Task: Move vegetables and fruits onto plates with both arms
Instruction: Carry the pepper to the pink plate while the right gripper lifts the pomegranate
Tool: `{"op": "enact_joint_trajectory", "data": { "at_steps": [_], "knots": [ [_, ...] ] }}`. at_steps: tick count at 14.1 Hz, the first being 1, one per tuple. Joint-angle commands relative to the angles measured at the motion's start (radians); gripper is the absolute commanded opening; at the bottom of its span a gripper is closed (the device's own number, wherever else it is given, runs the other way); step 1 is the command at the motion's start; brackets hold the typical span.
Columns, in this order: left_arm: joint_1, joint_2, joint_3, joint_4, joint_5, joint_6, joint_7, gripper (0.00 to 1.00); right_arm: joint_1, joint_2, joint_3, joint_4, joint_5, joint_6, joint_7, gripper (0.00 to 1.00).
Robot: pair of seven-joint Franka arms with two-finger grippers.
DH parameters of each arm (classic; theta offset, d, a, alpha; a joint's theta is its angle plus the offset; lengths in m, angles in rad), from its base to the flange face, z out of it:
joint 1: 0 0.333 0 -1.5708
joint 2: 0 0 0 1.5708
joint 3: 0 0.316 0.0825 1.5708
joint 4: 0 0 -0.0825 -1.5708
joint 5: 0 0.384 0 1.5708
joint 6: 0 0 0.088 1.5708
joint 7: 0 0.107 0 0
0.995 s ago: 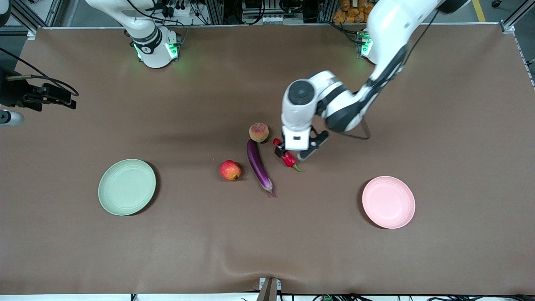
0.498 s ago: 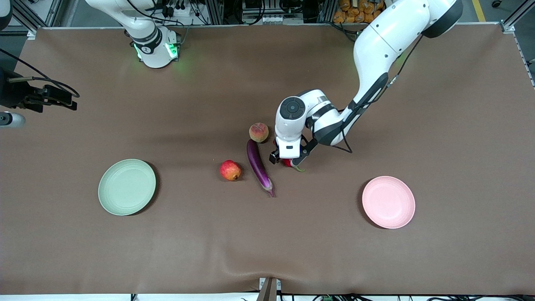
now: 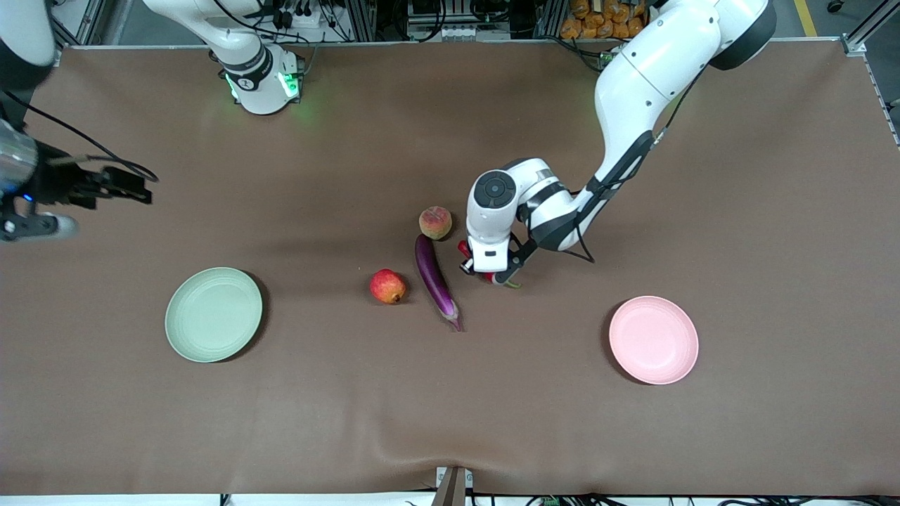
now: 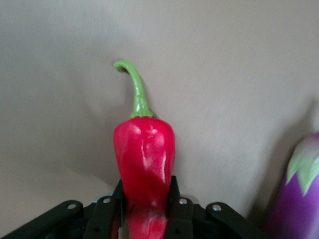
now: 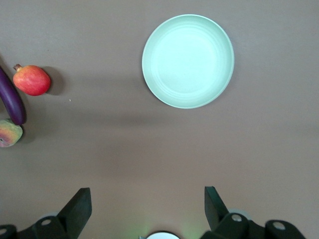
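Note:
My left gripper (image 3: 490, 274) is down at the table, shut on the red chili pepper (image 4: 144, 159), whose green stem (image 4: 135, 87) sticks out past the fingers. The purple eggplant (image 3: 434, 280) lies right beside it, and the peach (image 3: 435, 222) is at the eggplant's blunt end. The pomegranate-like fruit (image 3: 387, 286) sits toward the right arm's end from the eggplant. The pale green plate (image 3: 213, 314) and the pale pink plate (image 3: 653, 340) are both empty. My right gripper (image 3: 137, 188) hangs open and empty over bare cloth at the right arm's end. In the right wrist view (image 5: 147, 199) it shows the green plate (image 5: 188, 60).
A brown cloth (image 3: 633, 436) covers the whole table. The eggplant's stem end (image 4: 299, 199) lies close by the left gripper. The left arm's wrist (image 3: 548, 207) hangs low over the table's middle. The table's front edge has a small bracket (image 3: 453, 485).
My left gripper has come down over the chili pepper and shut on it. The right arm has shifted a little, its gripper moving inward over the table.

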Motion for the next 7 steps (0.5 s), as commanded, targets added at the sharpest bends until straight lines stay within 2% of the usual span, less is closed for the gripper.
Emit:
{"op": "enact_joint_trajectory", "data": {
  "at_steps": [1,4,7],
  "knots": [
    [0.050,-0.091,0.005,-0.014,0.035,-0.084,0.053,0.00,0.058,0.073,-0.001,0.009,0.037,0.051,0.037,1.00],
    [0.142,-0.200,-0.007,-0.010,-0.002,-0.215,0.231,0.00,0.137,0.168,-0.001,0.009,0.072,0.138,0.067,1.00],
    [0.256,-0.252,-0.014,-0.005,-0.050,-0.285,0.450,0.00,0.268,0.260,-0.001,0.026,0.110,0.243,0.154,1.00]
  ]
}}
